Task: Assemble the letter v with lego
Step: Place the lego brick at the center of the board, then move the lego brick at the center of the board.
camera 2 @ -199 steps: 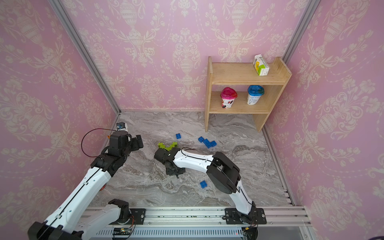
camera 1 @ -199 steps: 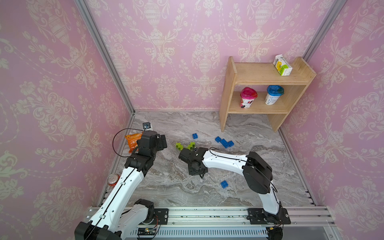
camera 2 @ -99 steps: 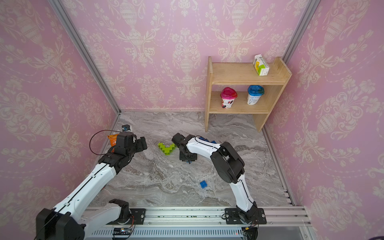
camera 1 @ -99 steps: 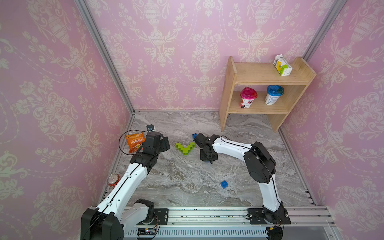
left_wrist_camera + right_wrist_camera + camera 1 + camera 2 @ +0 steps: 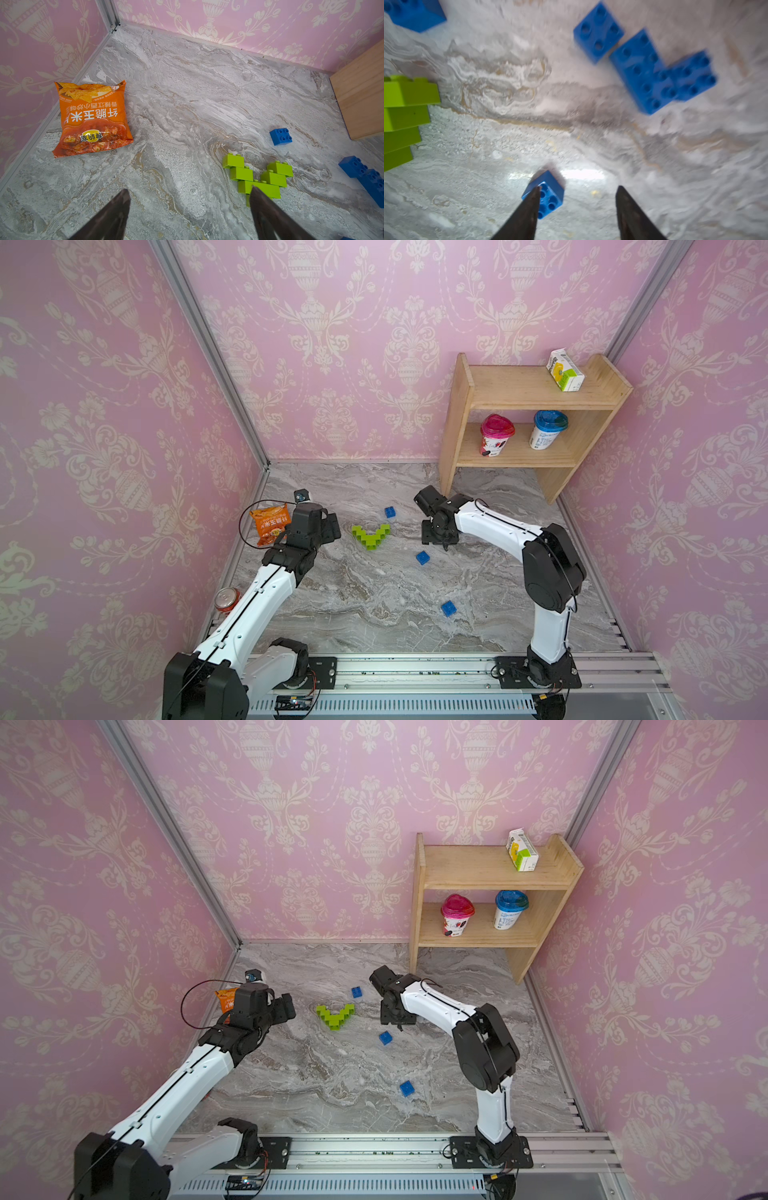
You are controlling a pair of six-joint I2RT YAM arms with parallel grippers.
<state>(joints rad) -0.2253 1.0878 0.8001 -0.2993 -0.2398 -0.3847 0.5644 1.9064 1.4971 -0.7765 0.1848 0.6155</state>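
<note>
A lime green lego V lies flat on the marble floor at mid-left. My left gripper hovers just left of it, open and empty. My right gripper points down to the right of the V, open, with nothing in its gap. A small blue brick lies on the floor beside one fingertip. Two more single blue bricks lie apart. A joined blue cluster shows only in the wrist views.
An orange snack bag lies by the left wall, a soda can nearer the front. A wooden shelf with two cups and a carton stands at the back right. Pink walls close three sides.
My right arm swung from in front of the green V out to its right, and its jaws widened. The V now shows whole. My left gripper shifted slightly toward the V.
</note>
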